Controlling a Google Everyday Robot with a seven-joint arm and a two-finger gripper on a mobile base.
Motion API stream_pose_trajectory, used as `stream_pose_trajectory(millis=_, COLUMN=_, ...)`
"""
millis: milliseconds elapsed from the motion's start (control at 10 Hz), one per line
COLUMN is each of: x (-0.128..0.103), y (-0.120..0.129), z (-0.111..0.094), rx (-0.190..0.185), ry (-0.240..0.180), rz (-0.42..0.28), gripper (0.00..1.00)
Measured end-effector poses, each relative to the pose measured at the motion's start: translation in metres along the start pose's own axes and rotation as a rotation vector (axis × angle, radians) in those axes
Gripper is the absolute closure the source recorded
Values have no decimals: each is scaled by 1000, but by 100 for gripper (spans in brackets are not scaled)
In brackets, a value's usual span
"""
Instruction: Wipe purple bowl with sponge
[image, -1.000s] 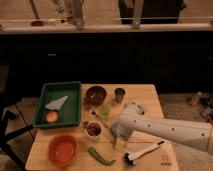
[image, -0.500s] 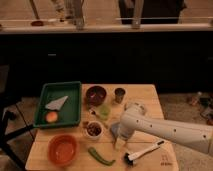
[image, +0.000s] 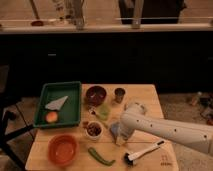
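Purple bowl (image: 96, 94) awaits its wipe as arm works at the sponge

The glossy bowl sits untouched at the far middle of the wooden table (image: 150, 95), just right of the green tray (image: 42, 106). The gripper (image: 119, 141) points down near the table's front, against the grey-blue sponge (image: 114, 130) beside the small white bowl (image: 94, 130). Whether it has closed on the sponge cannot be told. By appearances the job is at the fetching stage: carrying the sponge over and the wiping itself are not yet done.
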Motion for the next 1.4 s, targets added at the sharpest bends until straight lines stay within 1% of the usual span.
stream_pose_trajectory(millis=100, x=0, y=0, z=0, rx=-1, ry=1, rz=-1, gripper=97)
stream_pose_trajectory(millis=200, x=1, y=0, z=0, rx=0, ry=1, rz=-1, gripper=100)
stream_pose_trajectory(millis=700, x=3, y=2, z=-1, rx=-2, ry=6, rz=-10, gripper=100)
stream_pose_trajectory(millis=900, x=1, y=1, z=3, rx=9, ry=-4, rz=-47, gripper=100)
stream_pose_trajectory(millis=1200, x=2, y=1, z=-1, rx=10, ry=-1, rz=-53, gripper=100)
stream_pose_trajectory(millis=1300, x=2, y=2, z=-1, rx=13, ry=3, rz=-61, gripper=100)
stream_pose_trajectory(millis=1400, x=0, y=3, z=-7, rx=42, ry=8, rz=-99, gripper=100)
